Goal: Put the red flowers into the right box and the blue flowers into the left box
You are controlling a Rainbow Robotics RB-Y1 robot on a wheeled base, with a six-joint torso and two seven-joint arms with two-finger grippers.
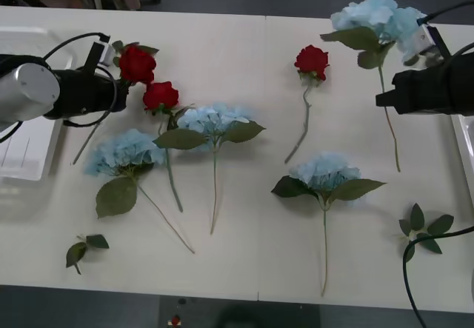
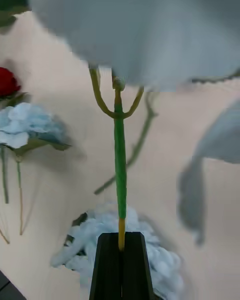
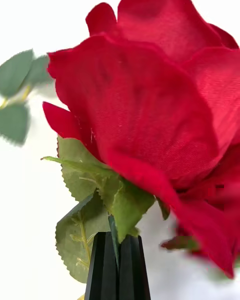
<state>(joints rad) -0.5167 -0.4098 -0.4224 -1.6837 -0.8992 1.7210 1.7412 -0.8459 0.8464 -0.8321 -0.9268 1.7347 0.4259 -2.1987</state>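
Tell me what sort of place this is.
Probably a robot lab or test room, not a florist's. Fake roses and hydrangeas lie spread on a plain pale table with a white box at its edge, cabled robot arms reach in from both sides, and chair legs stand on dark floor behind.

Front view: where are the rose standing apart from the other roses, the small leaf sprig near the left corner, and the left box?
Lone red rose (image 1: 312,60), front view, bloom.
Leaf sprig (image 1: 76,252), front view, larger leaf.
Left box (image 1: 22,158), front view, floor.
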